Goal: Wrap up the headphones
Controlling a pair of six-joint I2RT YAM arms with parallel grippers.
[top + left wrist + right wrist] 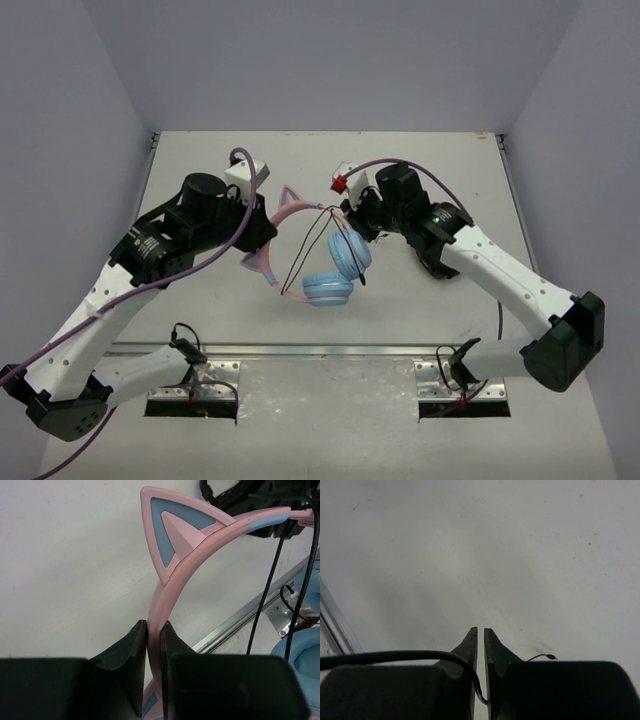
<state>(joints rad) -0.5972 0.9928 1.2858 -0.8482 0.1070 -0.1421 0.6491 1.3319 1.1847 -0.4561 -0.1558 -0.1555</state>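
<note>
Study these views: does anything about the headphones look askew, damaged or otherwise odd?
Nothing looks damaged. The headphones sit tilted rather than flat, because the left gripper is clamped on the pink headband. The black cord is wound around the band in nearly straight runs, and the right gripper pinches a stretch of it.

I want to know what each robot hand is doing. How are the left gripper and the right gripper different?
The left gripper squeezes the thick pink headband; the right gripper pinches the thin black cord. The left gripper's jaws stand a little apart around the band; the right gripper's jaws almost touch. Both are shut on a part of the same headphones.
</note>
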